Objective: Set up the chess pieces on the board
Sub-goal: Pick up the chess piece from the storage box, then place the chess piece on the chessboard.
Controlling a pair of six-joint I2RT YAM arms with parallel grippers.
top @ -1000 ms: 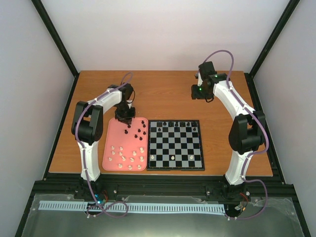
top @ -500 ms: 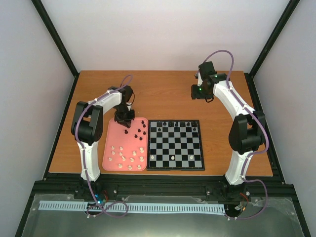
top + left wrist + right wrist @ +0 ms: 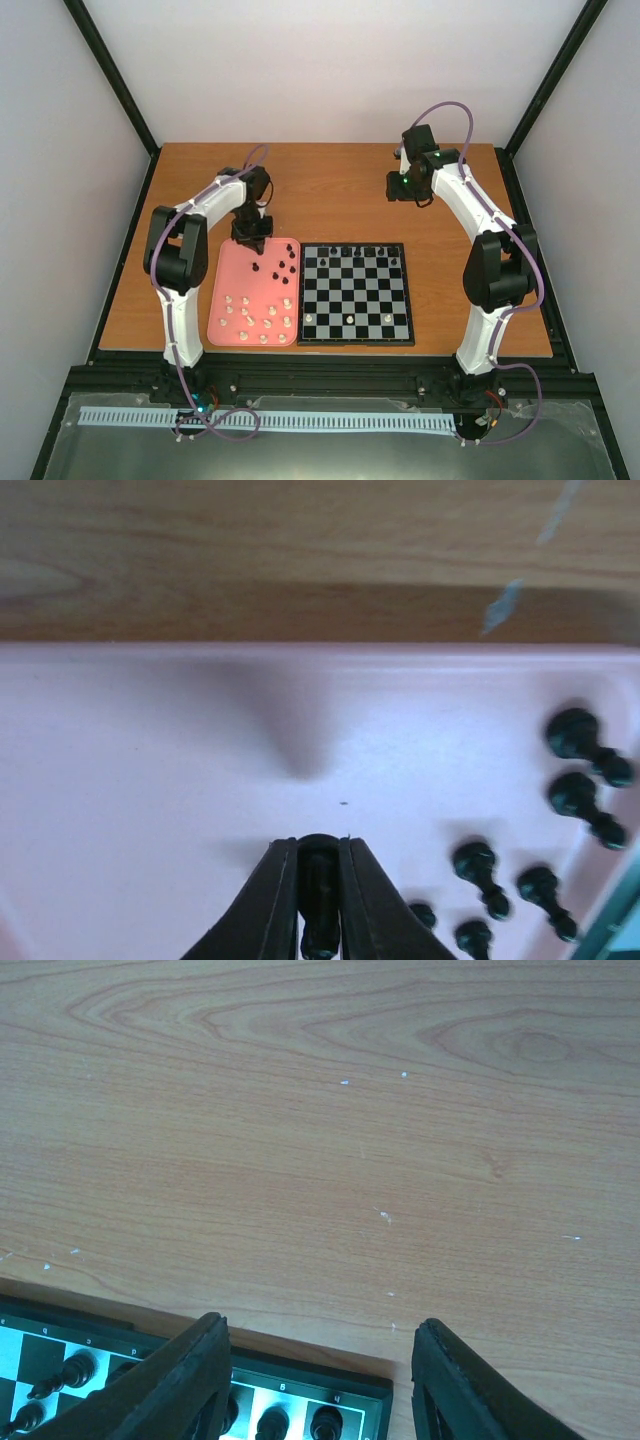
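The chequered board point(image 3: 356, 293) lies mid-table with several black pieces point(image 3: 355, 251) along its far row and three cream pieces point(image 3: 348, 318) near its front. My left gripper point(image 3: 250, 238) hangs over the far part of the pink tray point(image 3: 225, 285) and is shut on a black chess piece point(image 3: 319, 890), held between the fingers point(image 3: 272, 895). More black pieces point(image 3: 583, 798) lie on the tray to the right. My right gripper point(image 3: 405, 187) is open and empty above the bare table beyond the board's far edge point(image 3: 300, 1385).
Several cream pieces point(image 3: 255, 318) lie in the near half of the pink tray and several black ones point(image 3: 283, 265) at its far right. Black frame rails edge the wooden table point(image 3: 330, 190). White walls stand on three sides.
My left gripper has drifted slightly toward the far edge of the tray with the black piece in it. The right arm has not moved.
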